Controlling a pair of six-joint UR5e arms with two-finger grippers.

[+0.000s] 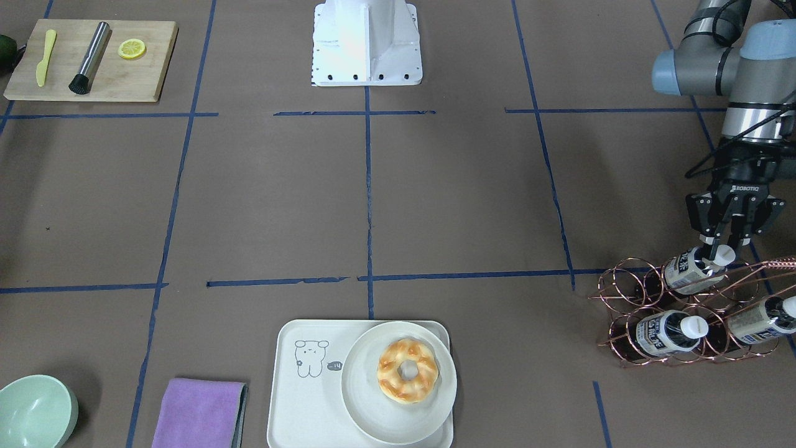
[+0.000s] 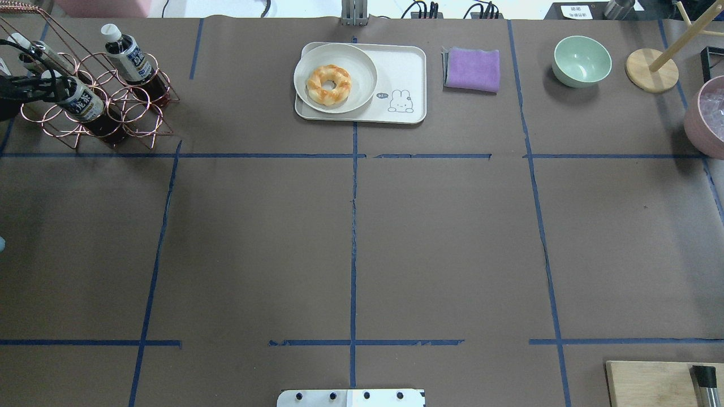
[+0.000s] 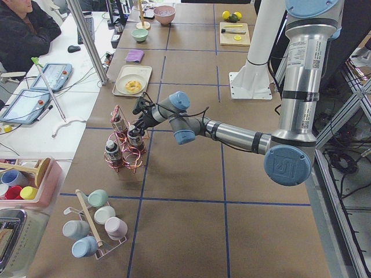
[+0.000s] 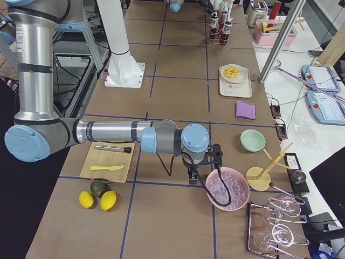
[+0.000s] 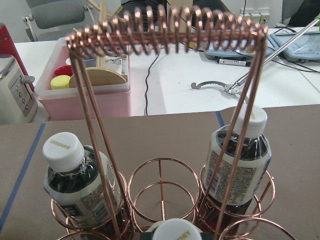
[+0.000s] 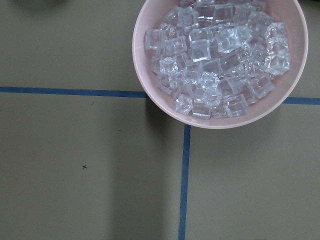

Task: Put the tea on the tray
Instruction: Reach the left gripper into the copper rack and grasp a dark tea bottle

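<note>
Three tea bottles stand in a copper wire rack [image 1: 628, 292] at the table's far left corner. My left gripper [image 1: 723, 250] is at the rack from the robot's side, its fingers closed on the white cap of the nearest tea bottle [image 1: 689, 271]. That cap shows at the bottom of the left wrist view [image 5: 175, 231]. The other two bottles [image 1: 665, 333] [image 1: 762, 320] sit untouched. The cream tray [image 1: 292, 398] with the cartoon drawing lies at the far middle. My right gripper [image 4: 193, 175] shows only in the exterior right view, so I cannot tell its state.
A round cream plate [image 1: 373, 410] with a donut [image 1: 407, 370] covers half the tray. A purple cloth [image 1: 199, 414] and a green bowl [image 1: 34, 410] lie beside it. A pink bowl of ice [image 6: 220, 60] is under the right wrist. A cutting board [image 1: 93, 59] is near the robot.
</note>
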